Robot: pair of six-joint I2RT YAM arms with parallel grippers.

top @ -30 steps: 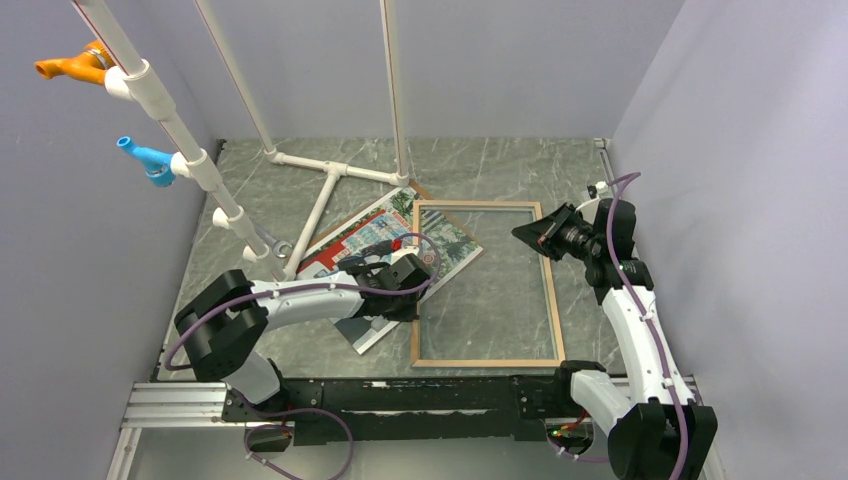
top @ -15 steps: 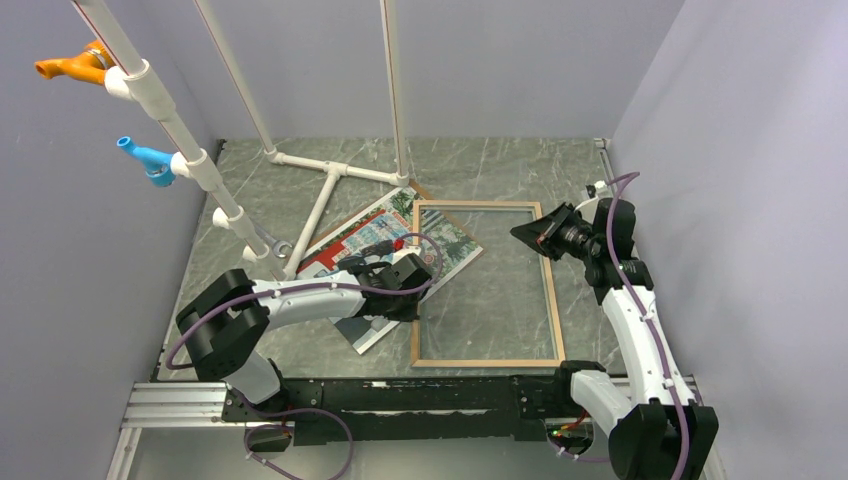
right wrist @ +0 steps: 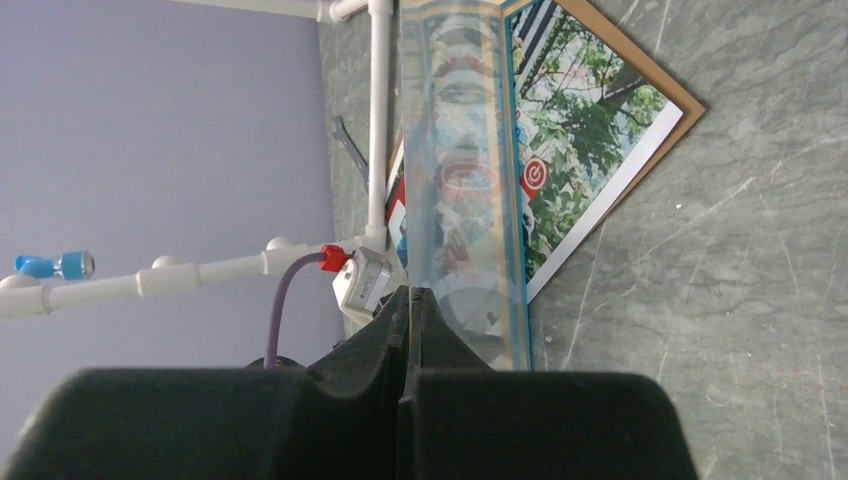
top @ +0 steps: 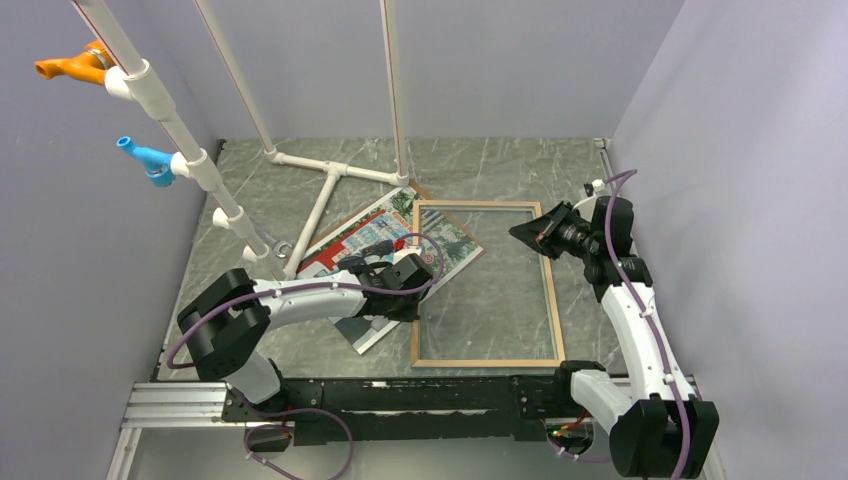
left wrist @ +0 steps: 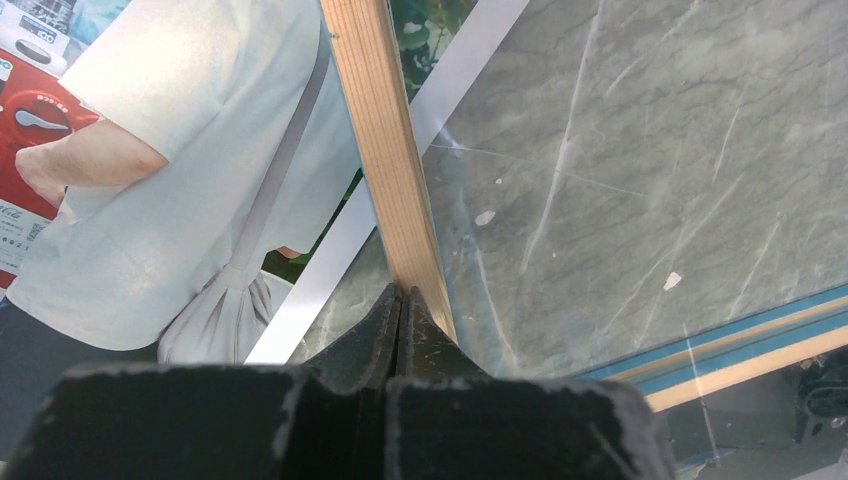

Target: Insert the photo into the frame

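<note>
The frame (top: 485, 362) lies wood face up right of centre, its left rail overlapping the photo (top: 375, 240). The photo lies picture up and skewed on the brown backing board (top: 418, 188). My left gripper (top: 412, 303) is shut, its tips (left wrist: 401, 292) touching the frame's left wooden rail (left wrist: 380, 130), with the photo (left wrist: 180, 150) beside it. My right gripper (top: 530, 233) is shut in the air above the frame's right side. In the right wrist view the gripper (right wrist: 410, 292) pinches a thin clear film, with the photo (right wrist: 580, 120) and board (right wrist: 690, 105) beyond.
A white pipe stand (top: 320, 200) stands behind the photo, with slanted pipes carrying an orange fitting (top: 75, 65) and a blue fitting (top: 150, 160) at left. A small metal wrench (top: 280, 248) lies by the photo's left edge. Grey walls close in on three sides.
My right gripper has barely moved. The left arm has not visibly moved.
</note>
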